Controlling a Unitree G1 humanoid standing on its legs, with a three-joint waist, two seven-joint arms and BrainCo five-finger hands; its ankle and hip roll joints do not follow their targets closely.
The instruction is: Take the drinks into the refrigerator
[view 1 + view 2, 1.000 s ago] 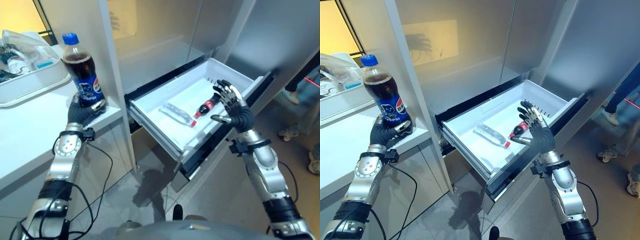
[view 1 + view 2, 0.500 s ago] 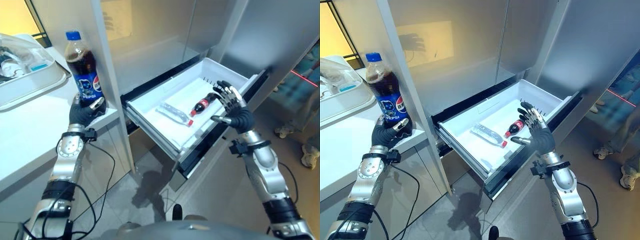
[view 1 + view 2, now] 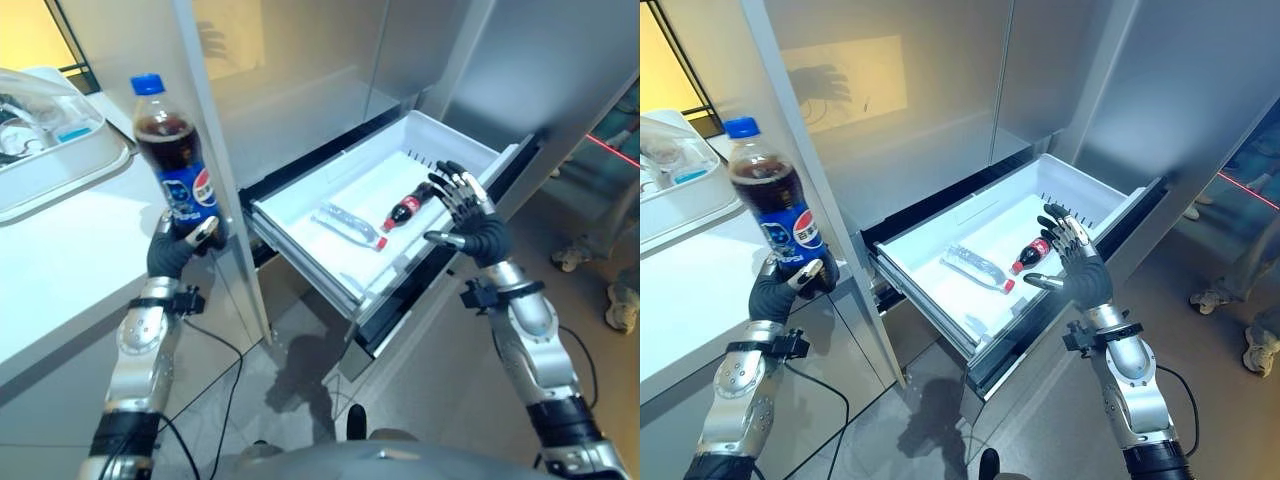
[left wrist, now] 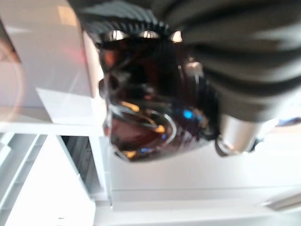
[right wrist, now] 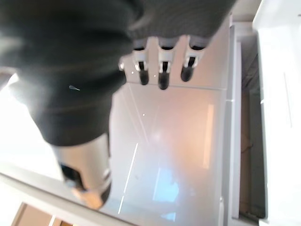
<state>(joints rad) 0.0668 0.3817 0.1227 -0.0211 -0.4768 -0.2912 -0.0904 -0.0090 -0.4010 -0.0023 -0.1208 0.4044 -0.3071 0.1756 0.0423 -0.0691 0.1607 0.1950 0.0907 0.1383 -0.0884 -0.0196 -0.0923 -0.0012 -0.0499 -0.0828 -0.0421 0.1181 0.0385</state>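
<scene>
My left hand (image 3: 176, 248) is shut on the base of a large dark cola bottle (image 3: 176, 158) with a blue cap and blue label, held upright just off the white counter's edge (image 3: 80, 260). Its dark underside (image 4: 146, 117) shows close up in the left wrist view. The white refrigerator drawer (image 3: 300, 235) stands pulled out. Inside it lie a clear water bottle (image 3: 352, 224) and a small red-labelled cola bottle (image 3: 405, 211). My right hand (image 3: 468, 215) hovers open over the drawer's near right rim, fingers spread, beside the small cola bottle; its fingertips (image 5: 162, 80) appear straight.
A white tray (image 3: 55, 160) with packets sits at the back of the counter. A grey refrigerator side panel (image 3: 215, 170) stands between counter and drawer. Grey refrigerator doors (image 3: 940, 90) rise behind the drawer. A person's shoes (image 3: 620, 318) show on the floor at far right.
My left hand has lifted the large cola bottle off the counter and carried it right, toward the refrigerator. The right hand has stayed over the drawer.
</scene>
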